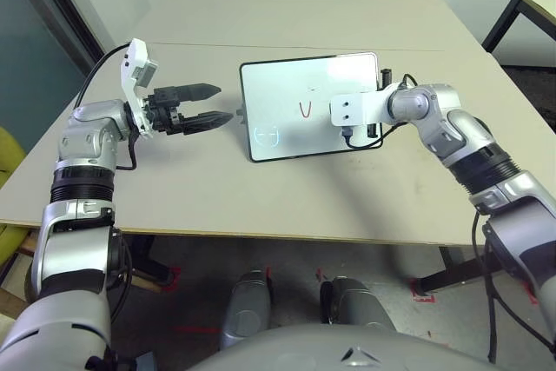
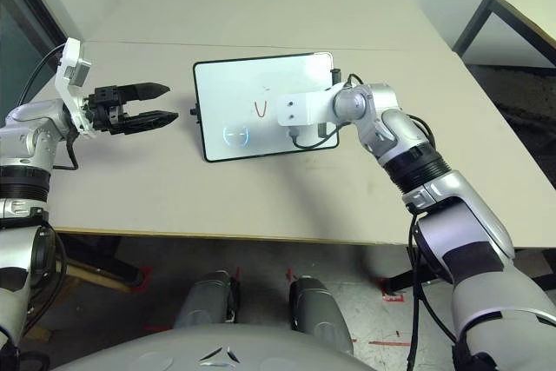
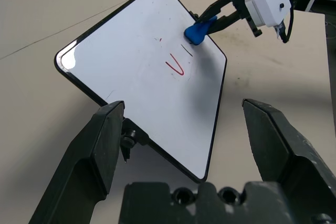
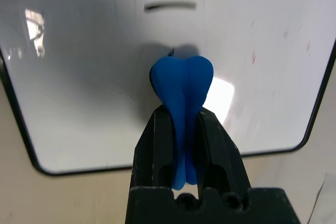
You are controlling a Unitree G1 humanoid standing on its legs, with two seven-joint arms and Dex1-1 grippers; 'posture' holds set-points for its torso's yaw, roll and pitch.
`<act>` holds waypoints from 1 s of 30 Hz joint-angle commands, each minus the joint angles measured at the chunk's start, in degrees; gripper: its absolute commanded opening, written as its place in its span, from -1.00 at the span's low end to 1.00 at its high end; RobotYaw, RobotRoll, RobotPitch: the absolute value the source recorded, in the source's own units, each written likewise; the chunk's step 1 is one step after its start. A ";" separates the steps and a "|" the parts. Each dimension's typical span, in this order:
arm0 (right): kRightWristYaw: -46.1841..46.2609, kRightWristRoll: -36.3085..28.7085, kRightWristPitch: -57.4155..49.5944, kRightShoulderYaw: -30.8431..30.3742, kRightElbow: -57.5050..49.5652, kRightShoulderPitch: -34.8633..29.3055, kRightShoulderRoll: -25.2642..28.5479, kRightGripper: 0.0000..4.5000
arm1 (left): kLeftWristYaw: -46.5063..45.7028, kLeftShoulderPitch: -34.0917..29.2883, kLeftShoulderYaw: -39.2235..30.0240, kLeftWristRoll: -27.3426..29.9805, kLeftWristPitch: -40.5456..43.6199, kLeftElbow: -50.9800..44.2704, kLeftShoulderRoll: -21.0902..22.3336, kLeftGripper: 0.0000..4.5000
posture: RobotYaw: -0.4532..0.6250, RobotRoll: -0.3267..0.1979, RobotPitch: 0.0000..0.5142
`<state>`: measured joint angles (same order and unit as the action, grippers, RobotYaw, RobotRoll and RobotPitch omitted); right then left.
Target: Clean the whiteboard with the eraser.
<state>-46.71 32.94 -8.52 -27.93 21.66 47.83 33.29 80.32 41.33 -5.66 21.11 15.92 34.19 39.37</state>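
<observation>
The whiteboard [image 1: 287,93] stands propped up at a tilt on the table, black-framed, with a red V mark [image 1: 305,109], a short black stroke [image 4: 170,6] and a faint blue circle [image 1: 266,135]. My right gripper [image 4: 182,121] is shut on the blue eraser [image 4: 182,82], whose rounded end sits at the board's surface close to the black stroke. From the left wrist view the eraser [image 3: 197,31] shows pinched in the right gripper [image 3: 206,23] just beside the red V. My left gripper [image 1: 224,103] hovers open to the left of the board, fingers pointing at it, with nothing between them.
The beige table [image 1: 287,197] has a seam running across behind the board and a front edge near my body. A second table [image 1: 534,2] stands at the back right. A yellow chair [image 1: 7,162] is off the table's left side.
</observation>
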 commanded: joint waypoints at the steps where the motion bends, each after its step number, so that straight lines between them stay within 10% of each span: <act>1: -0.88 -0.20 -0.44 0.95 -0.05 -1.25 0.99 -0.85 | 0.36 0.57 0.28 -0.22 -0.41 0.22 0.18 1.00 | 0.14 0.25 -0.92; 30: -0.84 1.18 -1.40 -1.07 -3.08 0.01 -7.73 -0.85 | 0.37 -0.49 0.42 0.02 0.44 -0.81 0.13 1.00 | 0.16 0.25 -0.84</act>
<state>-47.97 33.37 -10.16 -28.63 17.41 46.96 25.25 80.40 40.90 -5.65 21.13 16.07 34.29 39.38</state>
